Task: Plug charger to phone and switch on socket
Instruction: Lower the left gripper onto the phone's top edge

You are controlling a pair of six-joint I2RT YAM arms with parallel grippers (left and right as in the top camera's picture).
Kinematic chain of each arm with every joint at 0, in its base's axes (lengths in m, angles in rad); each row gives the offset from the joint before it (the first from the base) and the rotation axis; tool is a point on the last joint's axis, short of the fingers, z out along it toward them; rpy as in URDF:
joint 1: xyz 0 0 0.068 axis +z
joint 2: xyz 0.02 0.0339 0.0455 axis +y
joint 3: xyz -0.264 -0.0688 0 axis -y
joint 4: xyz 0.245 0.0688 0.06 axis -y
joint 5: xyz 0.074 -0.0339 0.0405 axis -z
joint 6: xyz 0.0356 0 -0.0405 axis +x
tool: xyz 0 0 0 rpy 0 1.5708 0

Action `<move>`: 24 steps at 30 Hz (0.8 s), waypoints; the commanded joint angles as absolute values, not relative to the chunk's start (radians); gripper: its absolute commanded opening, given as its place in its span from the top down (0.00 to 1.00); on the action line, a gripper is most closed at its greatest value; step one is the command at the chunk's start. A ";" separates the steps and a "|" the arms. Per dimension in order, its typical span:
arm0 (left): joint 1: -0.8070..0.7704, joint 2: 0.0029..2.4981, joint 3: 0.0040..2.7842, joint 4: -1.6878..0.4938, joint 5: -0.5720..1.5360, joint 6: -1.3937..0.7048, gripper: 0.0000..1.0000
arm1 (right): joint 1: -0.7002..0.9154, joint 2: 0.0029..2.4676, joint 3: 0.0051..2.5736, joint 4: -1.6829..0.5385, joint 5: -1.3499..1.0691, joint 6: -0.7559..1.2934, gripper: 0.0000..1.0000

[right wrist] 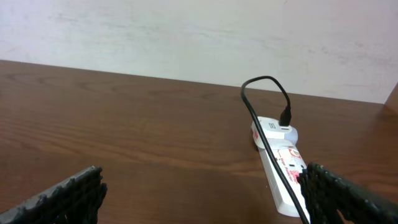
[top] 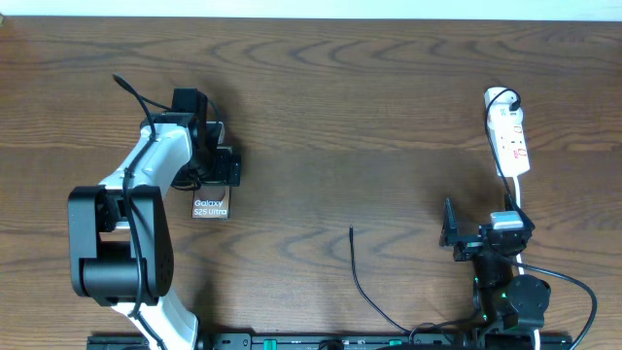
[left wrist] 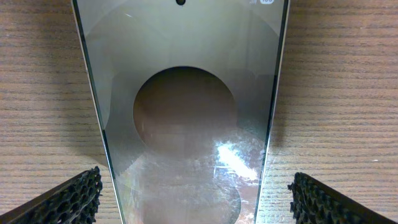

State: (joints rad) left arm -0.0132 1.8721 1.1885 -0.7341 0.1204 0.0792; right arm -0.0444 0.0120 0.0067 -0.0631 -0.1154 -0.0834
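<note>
**1. L gripper** [left wrist: 196, 202]: jaws spread wide, one on each side of the phone [left wrist: 186, 124]. Pads [left wrist: 68, 199] stand off both long edges, w/ bare wood showing in each gap. No contact.

**2. Phone:** lies flat on the wooden table [top: 340, 117], left half, glossy face up. "Galaxy S25 Ultra" lettering reads clearly in the overhead view. The far part is hidden under the L arm's wrist.

**3. Charger** [top: 362, 282]: thin black cable. The plug tip lies loose on the wood near table centre, well apart from the phone and not inserted. The cable runs back toward the near edge.

**4. Socket** [top: 509, 136]: white power strip, far right of the table, lying front-to-back. It has red marks on top; switch pos. cannot be read. A black lead [right wrist: 267, 93] loops into a plug at the strip's far end.

**5. R gripper** [right wrist: 205, 199]: jaws spread wide over bare table, gripping nothing. It sits near the strip's near end; in the wrist view the strip is beside the R-hand finger.
</note>
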 commanded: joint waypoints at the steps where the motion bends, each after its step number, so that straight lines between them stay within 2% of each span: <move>1: -0.013 1.876 1.182 -0.742 0.103 0.085 0.04 | -0.038 0.007 0.006 -0.067 -0.112 -0.072 0.01; 24: -0.013 1.876 1.119 -0.697 0.092 0.086 0.05 | -0.038 0.007 0.006 -0.067 -0.112 -0.072 0.01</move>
